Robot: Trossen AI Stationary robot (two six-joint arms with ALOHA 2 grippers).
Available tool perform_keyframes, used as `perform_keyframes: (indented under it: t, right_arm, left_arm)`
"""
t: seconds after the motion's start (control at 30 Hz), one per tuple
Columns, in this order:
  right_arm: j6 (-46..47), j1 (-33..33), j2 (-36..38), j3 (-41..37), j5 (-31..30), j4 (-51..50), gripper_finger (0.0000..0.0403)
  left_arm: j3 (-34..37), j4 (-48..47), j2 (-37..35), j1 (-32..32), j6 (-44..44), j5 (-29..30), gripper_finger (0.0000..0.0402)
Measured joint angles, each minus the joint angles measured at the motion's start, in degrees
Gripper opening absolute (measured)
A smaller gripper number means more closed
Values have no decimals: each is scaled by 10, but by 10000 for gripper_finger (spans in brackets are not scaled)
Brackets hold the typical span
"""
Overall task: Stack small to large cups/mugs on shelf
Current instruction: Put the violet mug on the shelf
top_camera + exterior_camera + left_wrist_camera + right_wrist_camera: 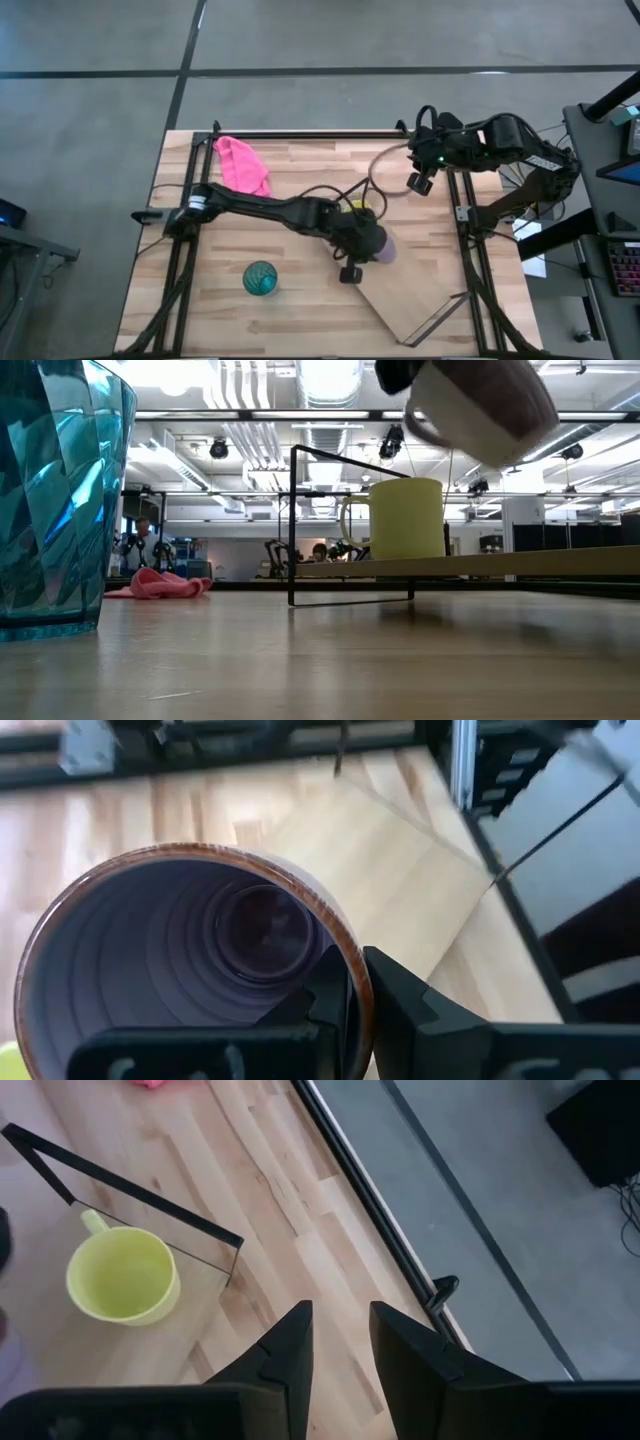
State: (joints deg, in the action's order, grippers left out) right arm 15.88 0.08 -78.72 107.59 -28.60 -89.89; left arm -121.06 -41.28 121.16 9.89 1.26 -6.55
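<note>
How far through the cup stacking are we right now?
Done: the yellow mug stands on the shelf. In hand: the left gripper holds the purple mug above the shelf. Left: the teal cup sits on the table; the right gripper waits open.

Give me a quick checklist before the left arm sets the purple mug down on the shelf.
1. Left gripper clamps the purple mug by its rim: ok.
2. Purple mug is lifted clear above the shelf: ok.
3. Yellow mug stands upright on the shelf: ok.
4. Free shelf space beside the yellow mug: ok.
5. Right gripper is away from the mugs, open: ok.
6. Teal cup is off the shelf, on the table: ok.
</note>
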Motion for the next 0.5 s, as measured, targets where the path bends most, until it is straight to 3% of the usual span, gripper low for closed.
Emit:
perform_keyframes:
  t: [0.5]
  right_arm:
    - [-29,0,11,-51,0,-1,96]
  left_arm:
    - [4,3,44,17,50,0,10]
